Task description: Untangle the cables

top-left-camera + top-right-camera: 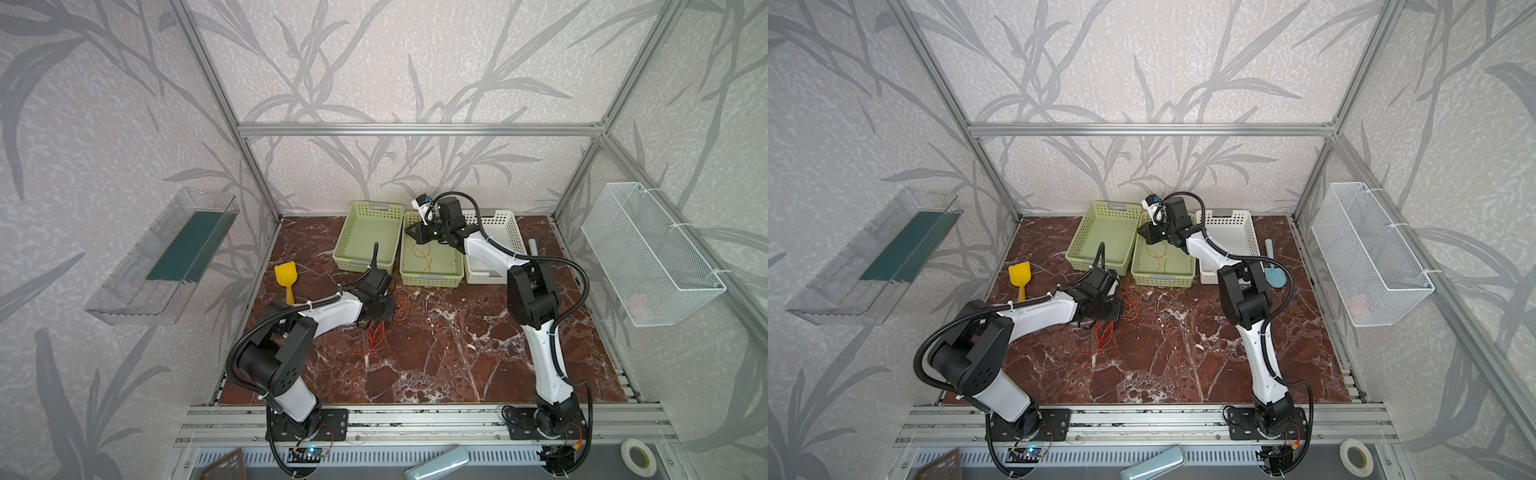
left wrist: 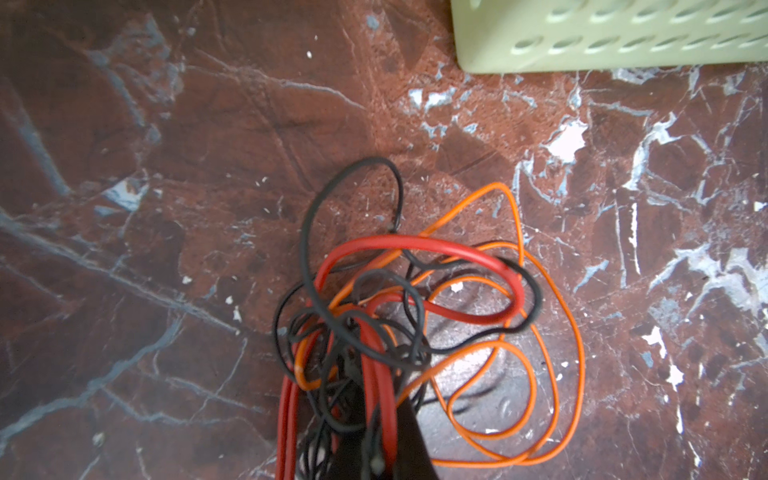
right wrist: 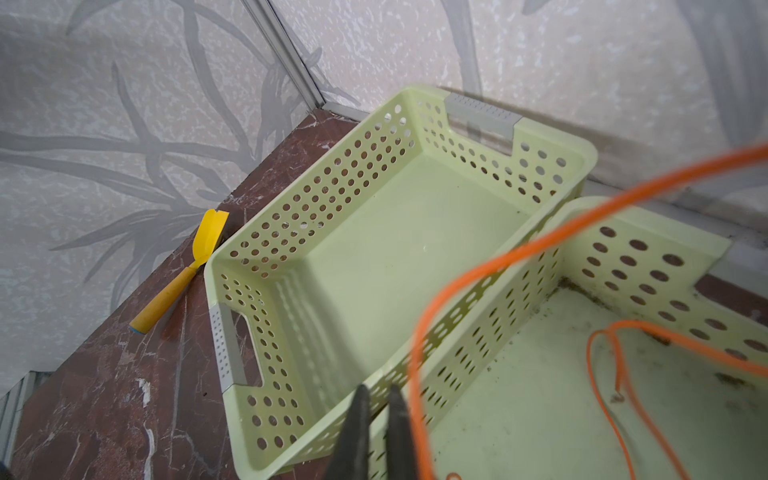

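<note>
left gripper (image 1: 385, 311) is seen low over the marble table (image 1: 449, 357), jaws closed on the tangle of cables (image 2: 399, 316). red, black and orange loops are crossed over one another and partly spread on the table beside the fingers.

right gripper (image 3: 378, 392) is held over the middle green basket (image 1: 430, 277), jaws parted narrowly, with nothing seen between them. an orange cable (image 3: 490, 266) is draped just beside one finger and coiled on that basket's floor. whether it joins the tangle's orange loops cannot be told.

the left green basket (image 1: 342, 230) and a white basket (image 1: 484, 276) are set just beside the middle one. a yellow scoop (image 1: 286, 276) is noted near the left arm. a blue scoop (image 1: 1276, 272) is partly hidden by the right arm.
</note>
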`<state>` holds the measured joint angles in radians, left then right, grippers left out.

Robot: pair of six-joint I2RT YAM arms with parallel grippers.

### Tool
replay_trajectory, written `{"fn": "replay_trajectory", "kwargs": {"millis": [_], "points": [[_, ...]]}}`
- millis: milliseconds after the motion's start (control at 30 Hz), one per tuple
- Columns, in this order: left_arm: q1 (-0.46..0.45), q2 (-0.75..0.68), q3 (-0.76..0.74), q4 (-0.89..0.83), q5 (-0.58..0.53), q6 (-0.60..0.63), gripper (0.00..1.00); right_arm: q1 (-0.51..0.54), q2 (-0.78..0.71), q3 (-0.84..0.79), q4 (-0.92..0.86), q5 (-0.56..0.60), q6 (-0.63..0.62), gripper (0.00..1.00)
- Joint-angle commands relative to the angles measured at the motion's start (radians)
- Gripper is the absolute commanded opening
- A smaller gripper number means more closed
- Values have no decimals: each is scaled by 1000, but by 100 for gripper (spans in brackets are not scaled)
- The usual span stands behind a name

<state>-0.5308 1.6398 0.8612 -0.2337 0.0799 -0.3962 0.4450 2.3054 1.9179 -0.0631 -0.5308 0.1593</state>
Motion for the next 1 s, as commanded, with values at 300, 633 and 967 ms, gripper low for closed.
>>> {"fn": "replay_trajectory", "kwargs": {"millis": [300, 633, 967], "points": [[-24, -36, 11, -44, 3, 29, 2, 3, -147, -61, -190, 323, -51, 85], [-40, -49, 17, -33, 2, 38, 3, -24, -334, -191, -210, 289, -88, 85], [-92, -51, 57, 0, 88, 149, 6, 44, -684, -647, -125, 183, -50, 76]]}}
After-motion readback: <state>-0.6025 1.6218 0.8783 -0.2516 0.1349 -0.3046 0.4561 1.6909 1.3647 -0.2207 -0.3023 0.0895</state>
